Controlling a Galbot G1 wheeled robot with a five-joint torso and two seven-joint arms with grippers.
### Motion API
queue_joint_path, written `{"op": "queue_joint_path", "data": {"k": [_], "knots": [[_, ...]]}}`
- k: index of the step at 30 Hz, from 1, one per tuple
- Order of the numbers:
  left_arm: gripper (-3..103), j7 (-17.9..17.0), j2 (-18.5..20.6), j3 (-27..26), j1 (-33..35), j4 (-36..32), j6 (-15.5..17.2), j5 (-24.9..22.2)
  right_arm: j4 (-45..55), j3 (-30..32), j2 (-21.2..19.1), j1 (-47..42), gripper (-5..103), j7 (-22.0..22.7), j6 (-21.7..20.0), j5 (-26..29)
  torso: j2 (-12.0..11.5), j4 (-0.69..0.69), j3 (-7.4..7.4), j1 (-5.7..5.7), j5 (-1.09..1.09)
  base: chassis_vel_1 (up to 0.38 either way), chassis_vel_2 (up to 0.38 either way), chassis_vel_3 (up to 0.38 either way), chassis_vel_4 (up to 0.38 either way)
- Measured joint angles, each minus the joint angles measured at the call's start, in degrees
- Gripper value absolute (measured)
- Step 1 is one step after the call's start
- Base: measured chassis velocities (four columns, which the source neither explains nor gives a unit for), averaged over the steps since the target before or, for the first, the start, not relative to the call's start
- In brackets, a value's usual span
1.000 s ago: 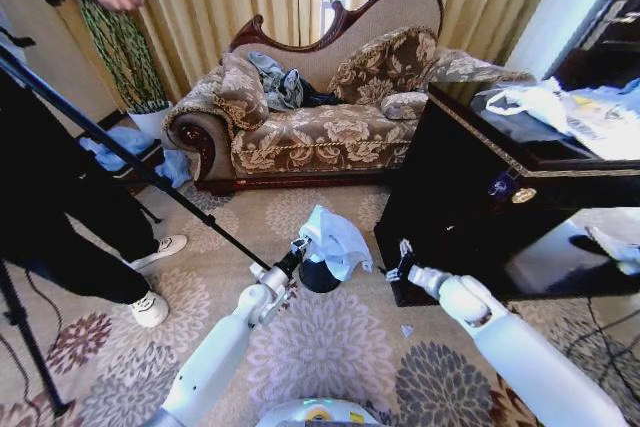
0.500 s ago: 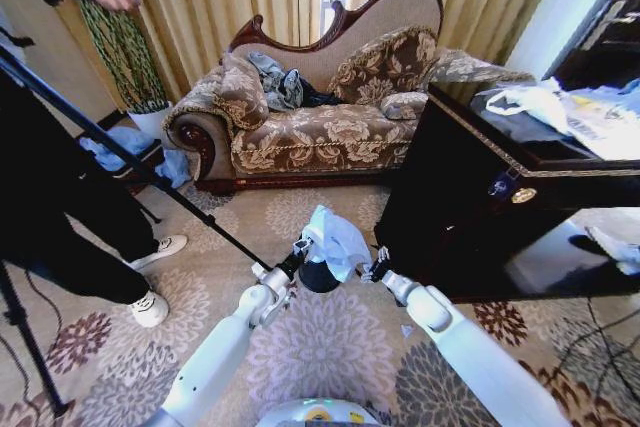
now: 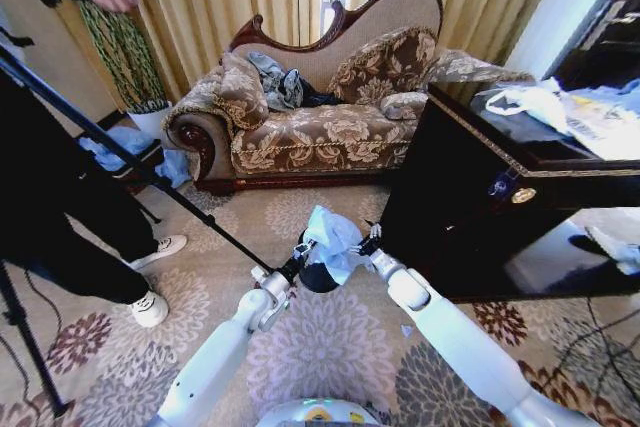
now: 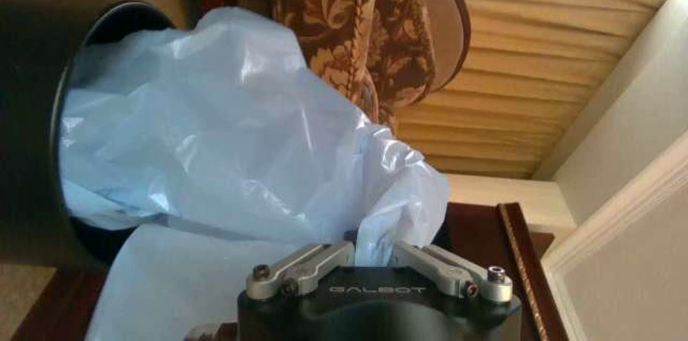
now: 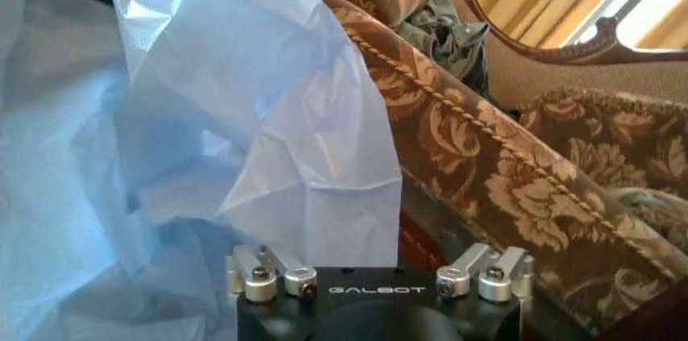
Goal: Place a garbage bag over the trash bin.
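The trash bin point(image 3: 318, 275) stood on the patterned carpet point(image 3: 330, 347) before the sofa point(image 3: 320, 107), with the garbage bag point(image 3: 333, 239) bunched in and above its mouth. The left gripper point(image 3: 302, 247) had pinched a fold of the bag at the bin's left side. The right gripper point(image 3: 370, 243) sat against the bag's right edge, fingers spread, apparently gripping nothing.
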Motion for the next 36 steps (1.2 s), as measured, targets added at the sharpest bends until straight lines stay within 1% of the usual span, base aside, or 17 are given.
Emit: {"op": "queue_joint_path", "data": {"k": [1,4,6,7,8,10,12,13,15,17,20,21,23,28,31,33,36], "knots": [[0,0.0,0.0,0.0,0.0,0.0,0.0,0.0,0.0,0.0,0.0,0.0,82,0.0,0.0,0.0,0.0,0.00,0.00,0.00,0.00,0.000,0.000,0.000,0.000],[0,0.6,0.5,0.4,0.2,0.0,0.0,0.4,-1.1,1.0,-0.4,-0.9,65,-0.2,3.1,-4.5,0.0,-0.01,0.00,0.00,0.00,0.000,0.000,0.000,0.000],[0,0.8,0.6,0.6,0.2,0.0,0.0,0.7,-1.2,1.3,-0.7,-1.4,65,-0.1,4.0,-5.5,0.0,-0.01,0.00,0.00,0.01,0.000,0.000,0.000,0.000],[0,1.0,0.7,0.7,0.2,0.0,0.0,0.8,-1.5,1.9,-0.9,-2.3,59,0.1,5.3,-6.8,0.0,-0.01,0.00,0.00,0.00,0.000,0.000,0.000,0.000],[0,1.0,0.7,0.7,0.2,0.0,0.0,0.8,-1.5,1.9,-0.9,-2.3,59,0.1,5.3,-6.8,0.0,-0.01,0.00,0.00,0.00,0.000,0.000,0.000,0.000],[0,1.1,0.9,0.7,0.2,0.0,0.0,0.8,-2.1,2.8,-1.0,-3.6,48,0.2,7.8,-9.1,0.0,-0.01,0.00,0.00,0.01,0.000,0.000,0.000,0.000],[0,1.1,0.9,0.6,0.2,0.1,0.0,0.8,-2.1,3.2,-0.8,-4.5,37,0.3,8.7,-10.0,0.0,-0.01,0.00,0.00,0.01,0.000,0.000,0.000,0.000],[0,1.1,0.9,0.6,0.2,0.1,0.0,0.8,-2.1,3.2,-0.8,-4.5,37,0.3,8.7,-10.0,0.0,-0.01,0.00,0.00,0.01,0.000,0.000,0.000,0.000],[0,1.1,1.0,0.2,0.2,0.1,0.0,0.8,-2.1,3.3,-0.6,-5.3,26,0.4,9.7,-10.5,0.0,-0.01,0.00,0.00,0.01,0.000,0.000,0.000,0.000],[0,1.1,1.0,0.2,0.2,0.1,0.0,0.8,-2.1,3.3,-0.5,-5.4,26,0.5,10.0,-10.6,0.0,-0.01,0.00,0.00,0.01,0.000,0.000,0.000,0.000],[0,1.1,1.4,-0.1,0.4,0.1,-0.1,0.7,-2.5,3.5,-0.2,-5.7,10,0.7,11.4,-11.3,0.0,-0.01,0.00,0.00,0.01,0.000,0.000,0.000,0.000],[0,1.1,1.4,-0.1,0.4,0.1,-0.1,0.7,-2.5,3.5,-0.2,-5.7,10,0.7,11.4,-11.3,0.0,-0.01,0.00,0.00,0.01,0.000,0.000,0.000,0.000],[0,1.1,1.7,-0.3,0.4,0.0,-0.1,0.6,-2.4,4.1,-0.6,-5.8,2,0.7,11.8,-12.1,0.0,0.00,0.00,0.00,0.02,0.000,0.000,0.000,0.000],[0,1.1,2.1,-0.7,0.3,-0.4,-0.1,0.3,-1.1,5.8,-2.0,-6.2,0,0.6,11.9,-14.6,0.0,0.00,0.00,0.00,0.02,0.000,0.000,0.000,0.000],[0,1.1,2.5,-0.9,0.3,-1.2,-0.1,0.4,1.7,8.7,-4.3,-7.2,0,-0.4,12.2,-17.8,0.0,0.00,0.00,0.00,0.02,0.000,0.000,0.000,0.000],[0,1.1,2.7,-0.9,0.4,-1.8,-0.1,0.3,2.7,9.4,-5.0,-7.7,0,-0.7,12.1,-18.3,0.0,-0.01,0.00,0.00,0.02,0.000,0.000,0.000,0.000],[0,0.8,3.8,-0.8,1.2,-4.7,-0.1,-0.2,8.1,12.3,-9.6,-10.3,0,-3.0,11.0,-19.1,0.0,0.00,0.00,0.00,0.03,0.000,0.000,0.000,0.000]]}}
